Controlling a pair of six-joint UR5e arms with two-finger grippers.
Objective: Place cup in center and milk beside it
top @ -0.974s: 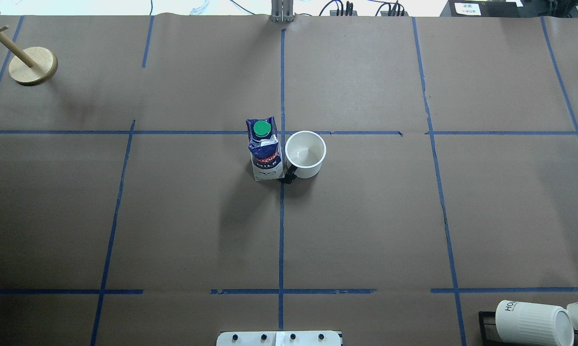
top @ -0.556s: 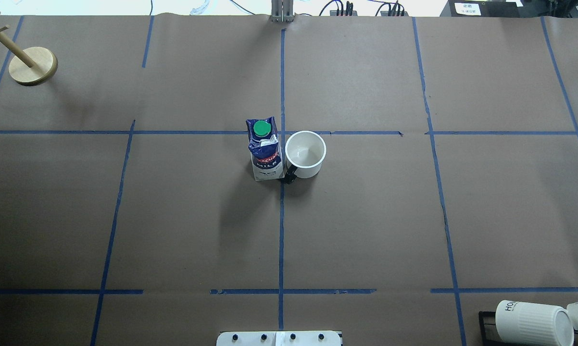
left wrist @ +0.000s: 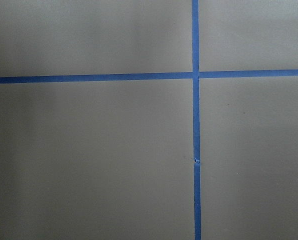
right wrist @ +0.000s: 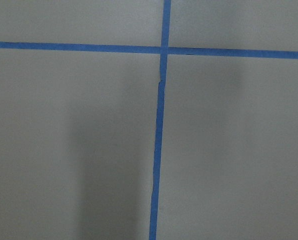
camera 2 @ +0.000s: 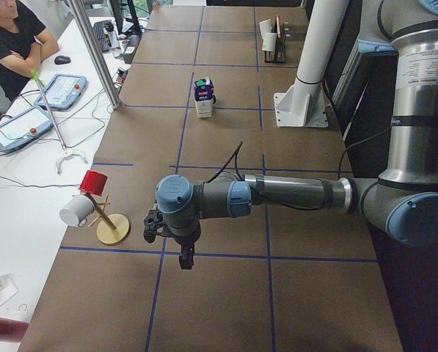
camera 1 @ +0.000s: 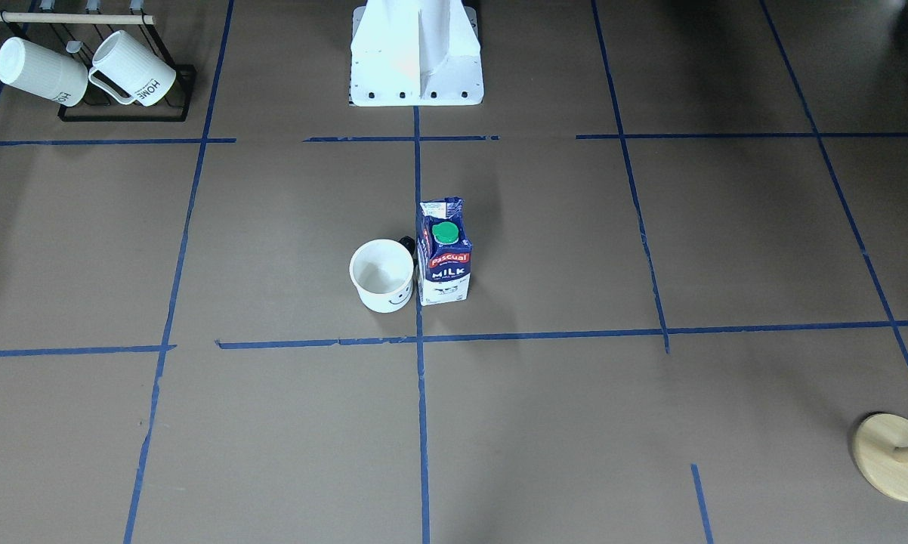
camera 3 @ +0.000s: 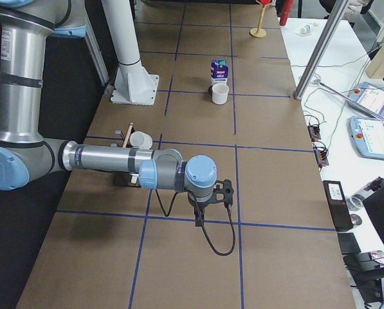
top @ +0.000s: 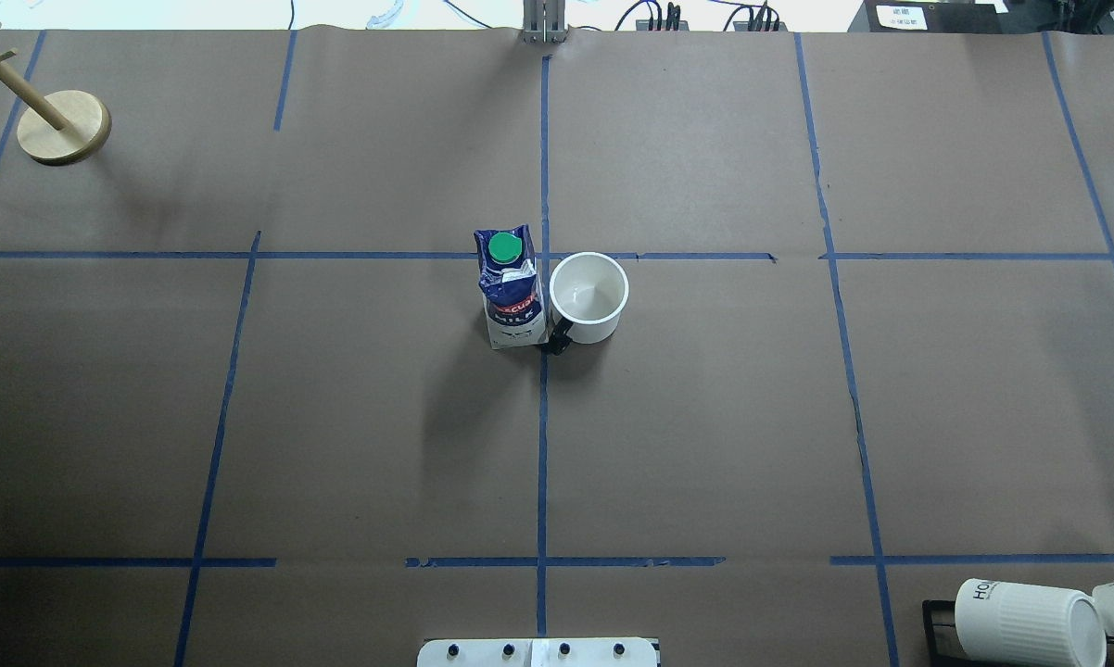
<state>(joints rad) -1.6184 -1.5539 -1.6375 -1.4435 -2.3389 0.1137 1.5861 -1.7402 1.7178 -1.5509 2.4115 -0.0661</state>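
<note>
Left gripper (camera 2: 183, 258) and right gripper (camera 3: 199, 219): open or closed, cannot tell; pointed down over bare board, well apart from task items. Smooth white smiley-face mug with black handle (camera 1: 382, 276): upright at brown blue-taped board center (camera 1: 419, 338), just beside tall blue-and-white milk carton with green round cap (camera 1: 444, 257).

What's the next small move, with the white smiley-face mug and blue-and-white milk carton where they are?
Probably none: leave both arms where they are. The white smiley-face mug stands upright by the blue tape crossing at the centre, the green-capped blue-and-white milk carton upright right beside it, and the left gripper and right gripper hang well away over bare board.
</note>
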